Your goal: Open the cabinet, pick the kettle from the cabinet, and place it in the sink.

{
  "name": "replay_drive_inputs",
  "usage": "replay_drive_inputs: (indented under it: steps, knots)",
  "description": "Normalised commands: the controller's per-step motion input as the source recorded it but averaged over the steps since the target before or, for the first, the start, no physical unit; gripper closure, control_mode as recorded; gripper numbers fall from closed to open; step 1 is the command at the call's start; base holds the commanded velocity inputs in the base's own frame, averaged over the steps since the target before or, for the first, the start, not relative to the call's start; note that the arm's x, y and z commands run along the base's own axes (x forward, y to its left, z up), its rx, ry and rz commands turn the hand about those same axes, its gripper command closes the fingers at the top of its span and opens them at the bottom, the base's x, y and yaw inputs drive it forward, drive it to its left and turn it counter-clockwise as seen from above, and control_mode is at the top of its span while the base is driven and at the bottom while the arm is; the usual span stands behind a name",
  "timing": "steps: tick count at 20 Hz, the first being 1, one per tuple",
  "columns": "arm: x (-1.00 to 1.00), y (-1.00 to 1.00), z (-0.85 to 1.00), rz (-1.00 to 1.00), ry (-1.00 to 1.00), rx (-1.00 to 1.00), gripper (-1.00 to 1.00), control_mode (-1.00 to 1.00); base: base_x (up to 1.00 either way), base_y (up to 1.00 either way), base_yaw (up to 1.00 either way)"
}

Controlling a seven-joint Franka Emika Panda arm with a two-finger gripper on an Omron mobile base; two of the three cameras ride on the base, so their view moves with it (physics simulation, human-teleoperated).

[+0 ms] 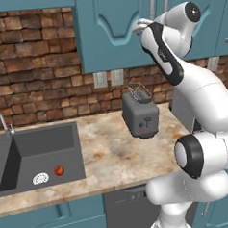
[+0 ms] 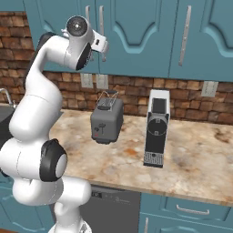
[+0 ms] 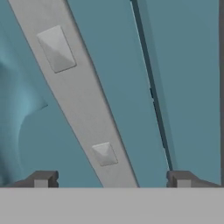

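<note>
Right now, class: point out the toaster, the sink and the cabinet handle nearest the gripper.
toaster (image 1: 140, 116): left base view, front face.
sink (image 1: 43, 146): left base view, back wall of the basin.
cabinet handle (image 3: 81, 98): hand view, middle of the bar.

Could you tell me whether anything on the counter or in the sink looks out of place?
Mostly tidy: the toaster and coffee machine stand upright on the counter. The one oddity is in the sink, where a small red fruit lies loose in the basin.
</note>
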Motion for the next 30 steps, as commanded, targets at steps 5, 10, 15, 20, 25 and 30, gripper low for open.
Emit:
replay_drive_inputs:
  steps: [5, 10, 15, 20, 25, 30]
  knots:
    - [0.31, 0.0, 0.0, 0.0, 0.0, 0.0, -1.0, -1.0, 0.0, 0.0, 0.0]
    - [0.33, 0.02, 0.0, 0.0, 0.0, 0.0, 1.0, -1.0, 0.0, 0.0, 0.0]
    - [0.3, 0.0, 0.0, 0.0, 0.0, 0.0, 1.0, -1.0, 0.0, 0.0, 0.0]
    - [0.26, 0.0, 0.0, 0.0, 0.0, -0.01, 1.0, -1.0, 0.0, 0.0, 0.0]
    - [0.18, 0.19, 0.0, 0.0, 0.0, -0.1, 1.0, -1.0, 0.0, 0.0, 0.0]
    - [0.12, 0.27, 0.03, 0.0, 0.0, -0.13, 1.0, -1.0, 0.0, 0.0, 0.0]
